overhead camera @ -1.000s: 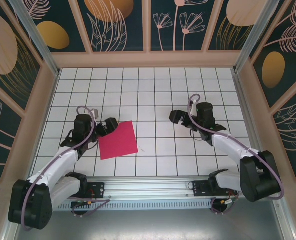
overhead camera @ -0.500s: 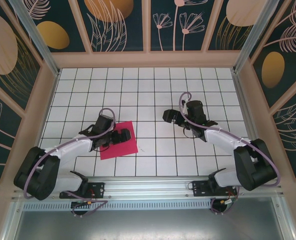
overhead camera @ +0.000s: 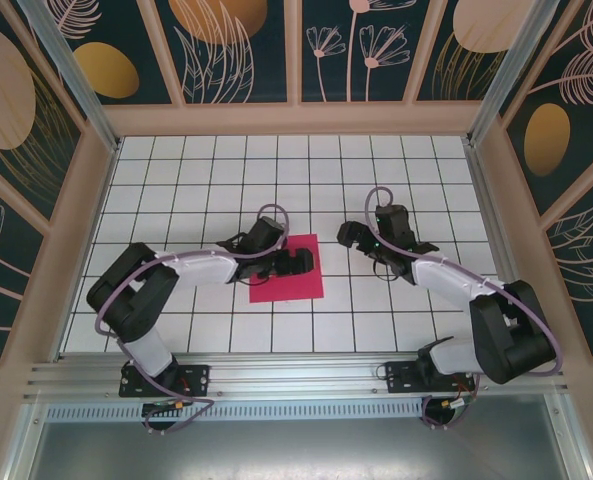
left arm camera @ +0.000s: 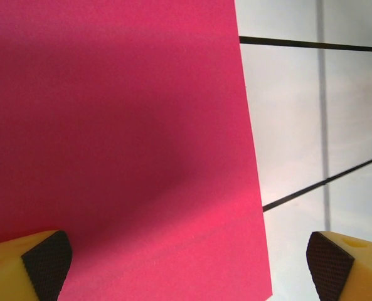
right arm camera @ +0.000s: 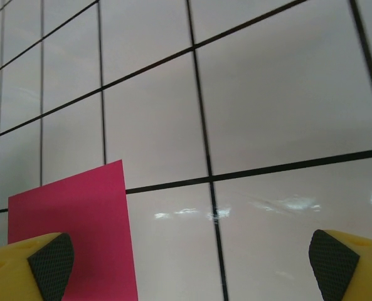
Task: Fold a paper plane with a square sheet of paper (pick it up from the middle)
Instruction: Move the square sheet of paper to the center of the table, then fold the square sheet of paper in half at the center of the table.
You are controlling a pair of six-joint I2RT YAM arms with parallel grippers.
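We see the square sheet of paper (overhead camera: 291,285) lying flat and unfolded on the white tiled worktop (overhead camera: 276,180), near the middle and slightly toward the near edge. Our left hand (overhead camera: 299,262) reaches in from the left and sits over the sheet's far right part, its fingers spread wide apart. In the left wrist view one yellow finger (left arm camera: 29,266) stands over the magenta paper, and the other lies past the sheet's right edge, over bare tile. We cannot tell whether the pads touch the paper. Our right hand (overhead camera: 349,236) hangs over bare tiles just right of the sheet, also spread wide and holding nothing. Its wrist view catches a corner of the sheet at lower left.
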